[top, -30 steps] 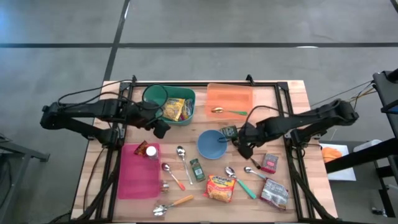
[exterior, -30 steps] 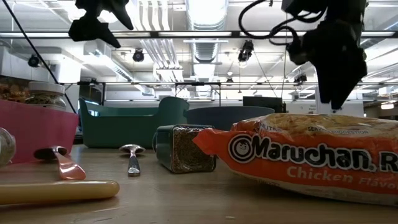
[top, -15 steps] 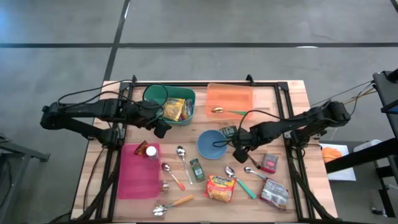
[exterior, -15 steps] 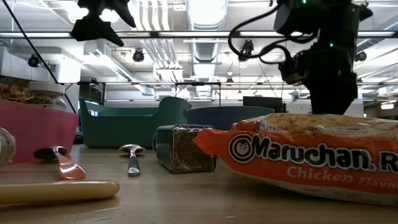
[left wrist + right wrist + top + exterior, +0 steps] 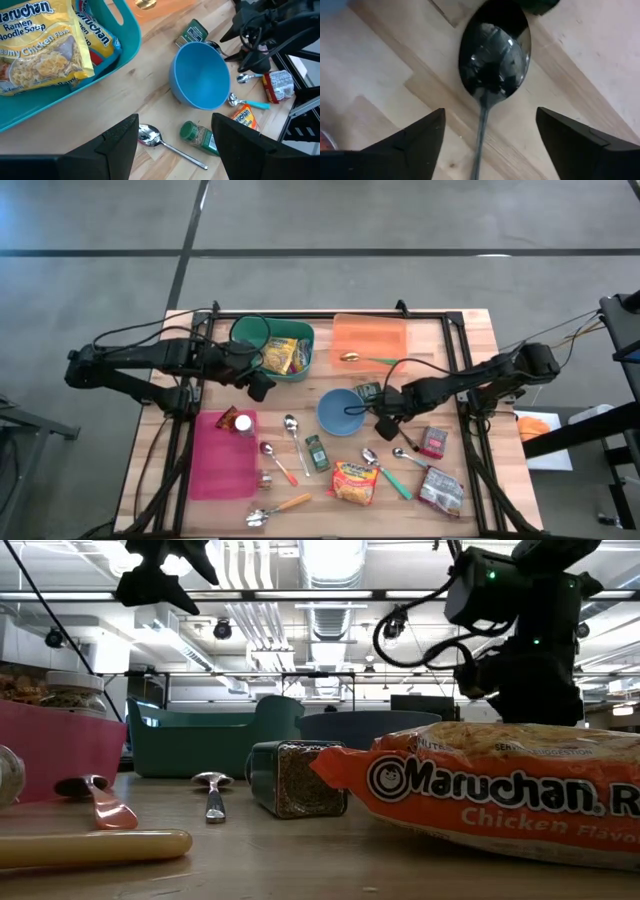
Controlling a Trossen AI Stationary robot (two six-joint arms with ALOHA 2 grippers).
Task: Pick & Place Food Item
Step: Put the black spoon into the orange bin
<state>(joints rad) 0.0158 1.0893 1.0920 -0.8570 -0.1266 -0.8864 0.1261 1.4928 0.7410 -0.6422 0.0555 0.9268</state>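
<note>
Wooden planks of the table (image 5: 470,330) carry a scatter of spoons, spice jars and food packets, with a grey floor seen around them from above. At the table's middle, beside the blue bowl (image 5: 341,411), the right gripper (image 5: 487,145) is lowered close over a dark metal spoon (image 5: 494,55). Its two fingers (image 5: 410,142) are spread apart with nothing between them but the spoon's handle, which runs down the centre of the gap; no contact with either finger can be made out. The spoon's bowl lies just ahead of the fingertips.

The left gripper (image 5: 175,145) is held above the table near the teal bin (image 5: 255,332), its fingers parted and empty. Ramen packets (image 5: 42,45) lie inside that bin, off to one side of and beyond the open jaws. A further Maruchan packet (image 5: 355,481) rests on the wood nearer the front edge, well apart from both grippers.

The step in hand is judged to be an approach for a pick by the right arm, though a utensil rather than a food item is lined up. If that is the intended object, a short descent and a closing of the fingers on the thin handle would be called for; a slip on so narrow a piece is to be guarded against.
</note>
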